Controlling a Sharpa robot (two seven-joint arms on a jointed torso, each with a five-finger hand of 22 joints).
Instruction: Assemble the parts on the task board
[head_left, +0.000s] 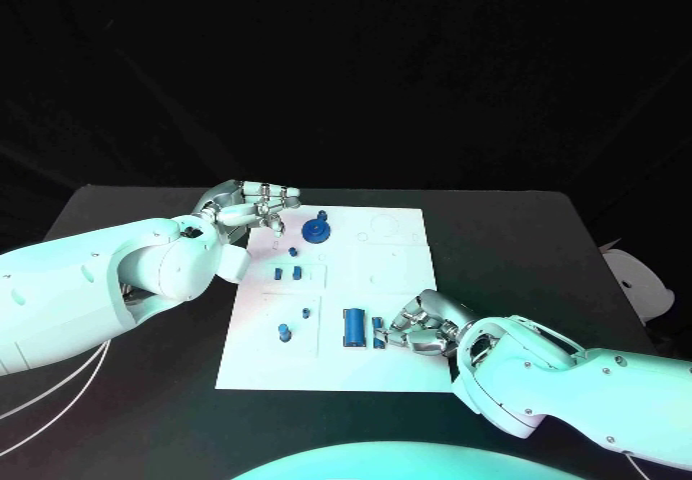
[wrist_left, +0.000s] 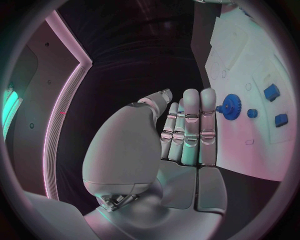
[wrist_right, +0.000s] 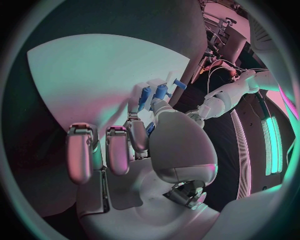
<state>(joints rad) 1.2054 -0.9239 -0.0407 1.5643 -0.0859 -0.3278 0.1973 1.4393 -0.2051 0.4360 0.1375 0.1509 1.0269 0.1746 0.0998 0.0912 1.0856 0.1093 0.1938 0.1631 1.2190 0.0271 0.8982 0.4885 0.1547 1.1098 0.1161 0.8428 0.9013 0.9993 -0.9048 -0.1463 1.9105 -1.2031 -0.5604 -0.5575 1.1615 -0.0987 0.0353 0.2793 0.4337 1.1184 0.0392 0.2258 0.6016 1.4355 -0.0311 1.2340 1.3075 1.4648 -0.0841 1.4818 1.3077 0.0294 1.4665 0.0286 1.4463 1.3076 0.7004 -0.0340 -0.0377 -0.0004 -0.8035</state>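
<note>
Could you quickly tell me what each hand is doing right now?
Left hand: open, fingers straight, holding nothing, beside the blue gear.
Right hand: holding a small blue part between thumb and fingertips over the task board.

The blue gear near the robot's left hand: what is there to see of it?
The blue gear is a small toothed wheel, plastic by the look of it, with a raised hub at its middle. It sits toward the far end of the white board, beside faint printed circles. The left wrist view shows its teeth plainly. The left hand hovers next to it with straight fingers; they do not touch it.
</note>
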